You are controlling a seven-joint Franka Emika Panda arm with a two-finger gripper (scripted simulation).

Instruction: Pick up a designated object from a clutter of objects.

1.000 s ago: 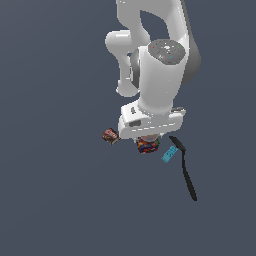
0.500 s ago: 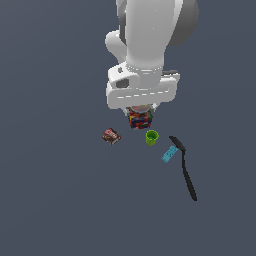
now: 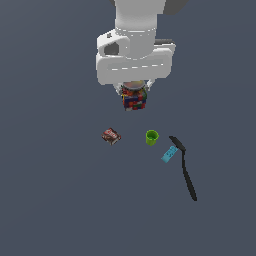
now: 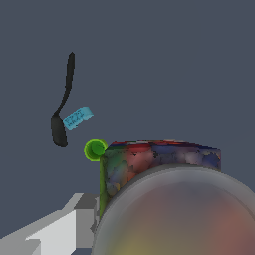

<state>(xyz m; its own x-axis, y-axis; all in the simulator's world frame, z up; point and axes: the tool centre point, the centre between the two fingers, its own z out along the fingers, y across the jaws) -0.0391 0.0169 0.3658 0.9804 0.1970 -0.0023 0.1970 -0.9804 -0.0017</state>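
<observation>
The multicoloured jar with its pale round top hangs under the white hand, lifted well above the grey floor. My gripper is shut on the jar; its fingers are mostly hidden by the hand. In the wrist view the jar fills the near field, its translucent top closest to the camera. The rest of the clutter lies on the floor below: brown-red packet, green cup, light blue bar and long black-handled tool.
In the wrist view the green cup, the blue bar and the black tool show beyond the jar. Grey floor spreads all around the items.
The arm has risen with the jar in its grip, from among the floor items to well above them. The packet, cup, bar and tool have stayed put.
</observation>
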